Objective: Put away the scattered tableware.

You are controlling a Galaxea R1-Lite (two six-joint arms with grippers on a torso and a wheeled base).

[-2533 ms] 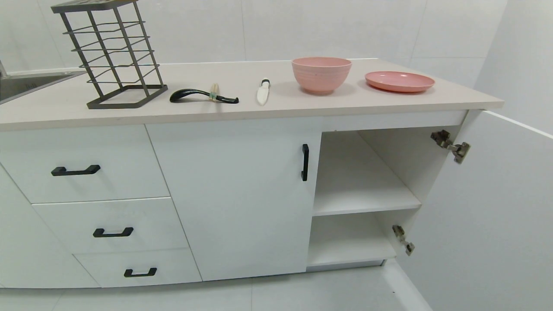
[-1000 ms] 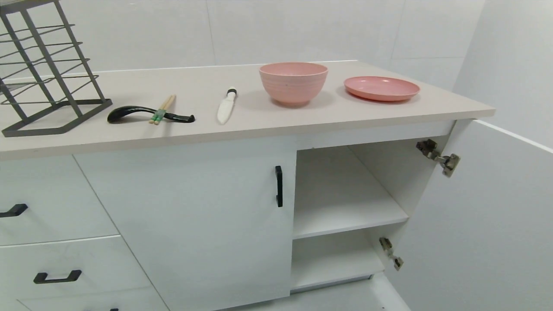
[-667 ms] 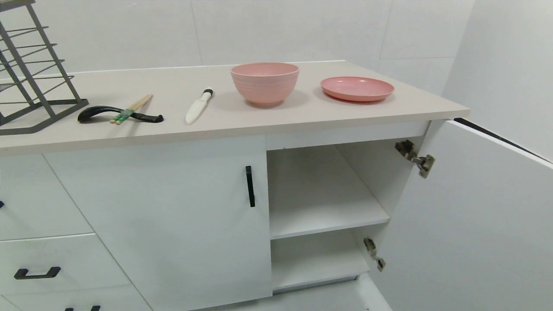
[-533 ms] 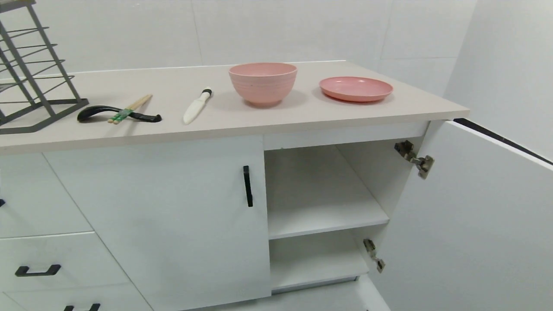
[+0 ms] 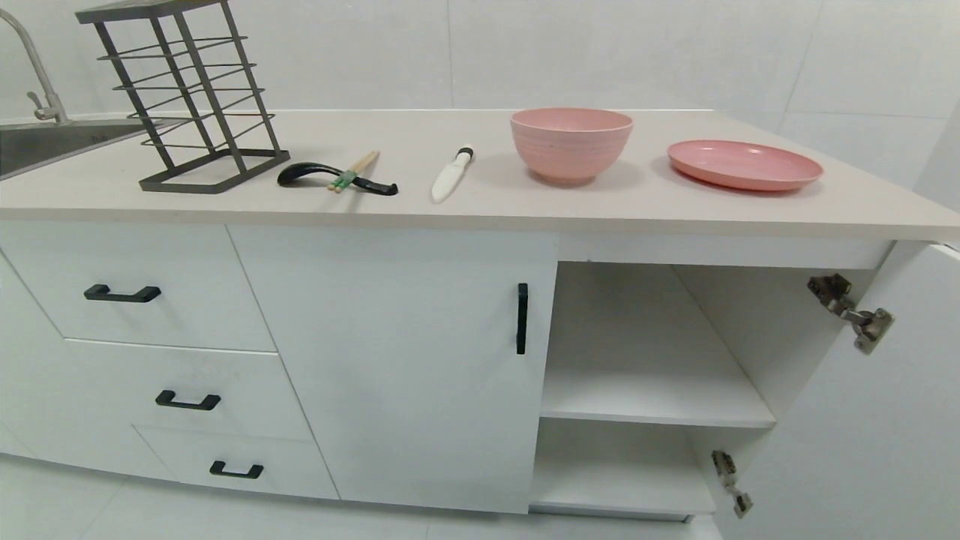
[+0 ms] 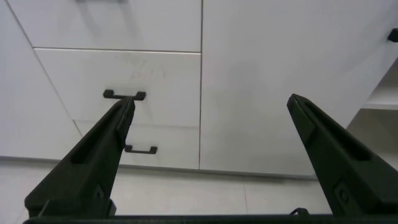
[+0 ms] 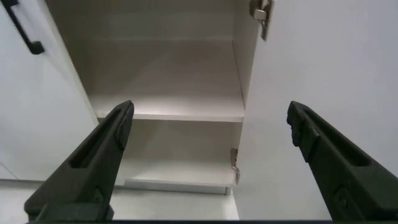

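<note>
The scattered tableware is lying in a row on the counter [image 5: 480,210]. At the right end a pink plate [image 5: 744,163] is resting flat, with a pink bowl [image 5: 571,142] sitting upright just to its left, the two apart. Further left a white knife [image 5: 451,174] is lying with its long axis running roughly front to back, its dark-collared end pointing toward the wall. Left again, a pair of chopsticks [image 5: 354,171] is lying slantwise across the handle of a black spoon [image 5: 334,174], whose long axis is running along the counter. A wire rack [image 5: 187,97] is standing beside the spoon's bowl.

Directly under the plate and bowl, the cupboard is standing with its door swung aside, its upper shelf [image 5: 652,394] bare.

The relation that matters: every piece is sitting above both hands, which are hanging low in front of the cabinet fronts. The right hand [image 7: 209,107], fingers spread wide and holding nothing, is facing the open cupboard, so it is probably the nearer one to the plate and bowl. The left hand [image 6: 211,102], equally wide and carrying nothing, is facing the drawer handles [image 6: 124,95] and the closed door, below the cutlery end. Either arm is going to need to rise over the counter's edge before reaching anything.
</note>
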